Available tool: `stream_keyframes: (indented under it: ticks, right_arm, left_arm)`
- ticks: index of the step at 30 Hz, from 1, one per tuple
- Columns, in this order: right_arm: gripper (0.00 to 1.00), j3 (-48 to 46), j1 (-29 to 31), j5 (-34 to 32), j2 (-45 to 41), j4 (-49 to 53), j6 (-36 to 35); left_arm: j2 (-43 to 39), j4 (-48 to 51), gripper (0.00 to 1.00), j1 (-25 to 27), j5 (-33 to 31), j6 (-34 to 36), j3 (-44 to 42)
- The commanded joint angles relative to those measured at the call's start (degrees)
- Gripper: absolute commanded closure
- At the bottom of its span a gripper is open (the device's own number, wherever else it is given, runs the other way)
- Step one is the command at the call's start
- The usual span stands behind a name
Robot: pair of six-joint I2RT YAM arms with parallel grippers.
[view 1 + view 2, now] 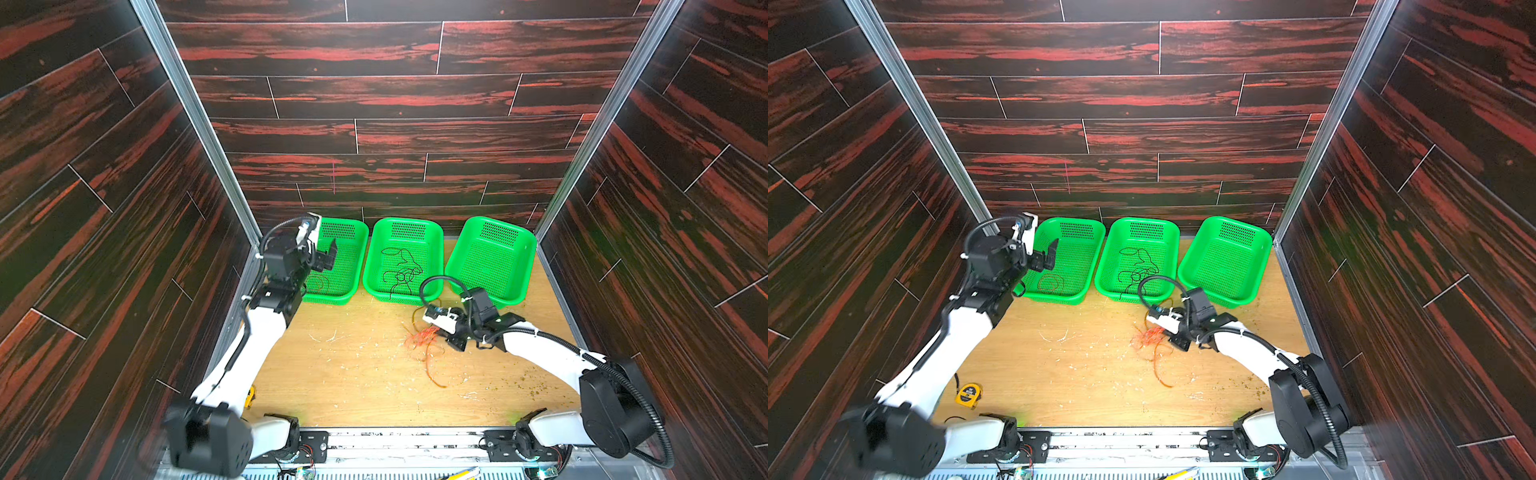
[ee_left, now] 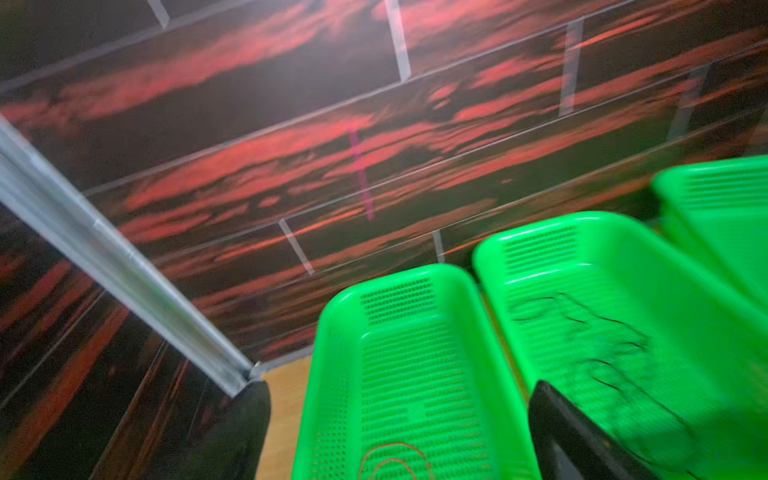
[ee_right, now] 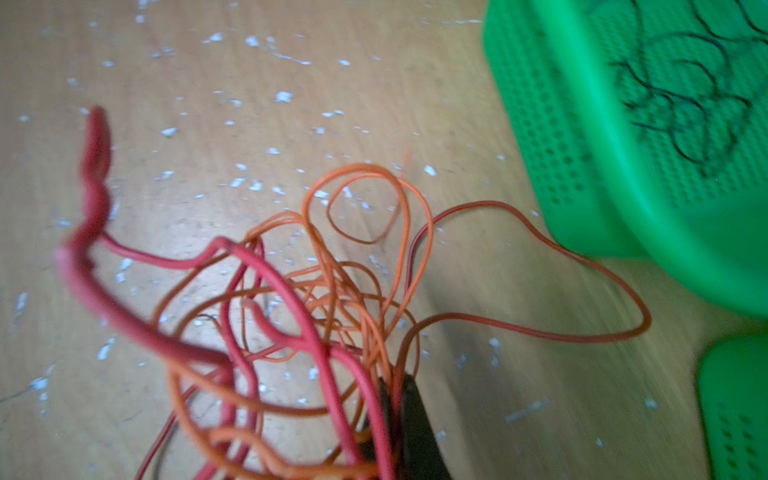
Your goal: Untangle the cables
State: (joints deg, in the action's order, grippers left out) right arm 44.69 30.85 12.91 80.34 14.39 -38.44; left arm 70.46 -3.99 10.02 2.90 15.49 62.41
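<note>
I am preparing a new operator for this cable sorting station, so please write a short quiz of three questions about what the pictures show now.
1. True or false: the black cable lies in the middle basket.
2. Fill in: the right pincer is shut on the orange-red tangle, while the left pincer, over the left basket, is ____.
3. Which basket holds no cable? A) left basket B) middle basket C) right basket
Key: 1 true; 2 open; 3 C.
</note>
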Motion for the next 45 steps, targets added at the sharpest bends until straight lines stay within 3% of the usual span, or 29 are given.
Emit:
stream_keyframes:
  ticks: [1, 3, 6, 10, 12, 13, 14, 17, 18, 24, 26, 29, 31, 34, 36, 39, 45]
  right_arm:
    - [1.0, -0.43, 2.75, 0.63, 0.75, -1.38, -3.84]
    - [1.0, -2.14, 4.39, -1.25, 0.44, -2.92, -5.92]
    - [0.82, -1.96, 5.65, -1.32, 1.41, -0.28, -6.95]
    - [0.56, -3.49, 5.88, -4.73, -0.7, -1.7, -2.15]
    - [0.39, -6.06, 5.85, -5.41, -4.23, -3.97, -1.1]
    - [0.2, -7.46, 5.83, -6.12, -6.24, -5.3, -0.38]
    - [0.12, -8.45, 5.83, -6.44, -8.21, -5.48, -0.17]
    - [0.09, -10.11, 5.88, -8.88, -13.52, -5.7, 0.71]
    - [0.01, -10.51, 5.85, -9.85, -15.02, -5.75, 1.1]
    - [0.01, -14.63, 5.73, -25.18, -21.14, -10.97, 3.62]
    - [0.01, -14.16, 3.31, -27.45, -21.58, -12.35, 9.47]
    - [0.01, -10.32, -5.83, -9.82, -19.71, -7.51, 21.6]
    - [0.01, -7.08, -8.42, -3.55, -15.85, -4.63, 28.71]
    - [0.27, -2.98, -8.61, 4.51, -9.81, -2.2, 34.7]
    - [0.37, -1.06, -8.57, 6.53, -6.45, -2.2, 39.11]
    - [0.41, -1.41, -8.18, 11.37, -2.51, -6.85, 44.41]
    - [0.43, -4.73, -7.68, 5.33, 1.97, -18.08, 52.13]
  left_arm:
    - [-4.09, 9.42, 0.06, 4.1, 5.91, 2.14, -3.11]
    - [-4.97, 12.55, 0.1, 8.13, 7.66, 1.6, -4.45]
    - [-4.1, 13.79, 0.13, 14.34, 8.27, -1.8, -6.6]
    - [-1.94, 6.41, 0.14, 18.27, 6.86, -10.38, -11.05]
    - [-0.06, 5.46, 0.14, 19.72, 7.23, -11.71, -10.69]
    - [1.17, 6.09, 0.15, 20.85, 6.44, -11.71, -9.68]
    - [2.71, 7.19, 0.15, 21.85, 6.25, -11.77, -8.21]
    - [7.49, 8.32, 0.18, 24.6, 6.27, -13.88, -4.94]
    - [8.71, 8.02, 0.19, 25.35, 6.25, -14.82, -4.32]
    - [15.61, 4.12, 0.22, 30.24, 5.0, -22.51, -2.59]
    - [17.82, 3.94, 0.22, 31.88, 4.86, -22.88, -1.97]
    - [18.22, 4.58, 0.23, 32.56, 1.53, -24.63, -1.9]
    - [16.26, 3.16, 0.23, 32.47, -1.13, -24.37, -3.7]
    - [12.92, -0.98, 0.23, 32.52, -3.1, -23.07, -8.44]
    - [11.24, -2.21, 0.23, 32.59, -3.26, -21.35, -10.56]
    - [9.15, -2.86, 0.22, 32.56, -3.78, -20.44, -12.98]
    - [5.43, -5.69, 0.24, 32.61, -2.54, -17.35, -16.8]
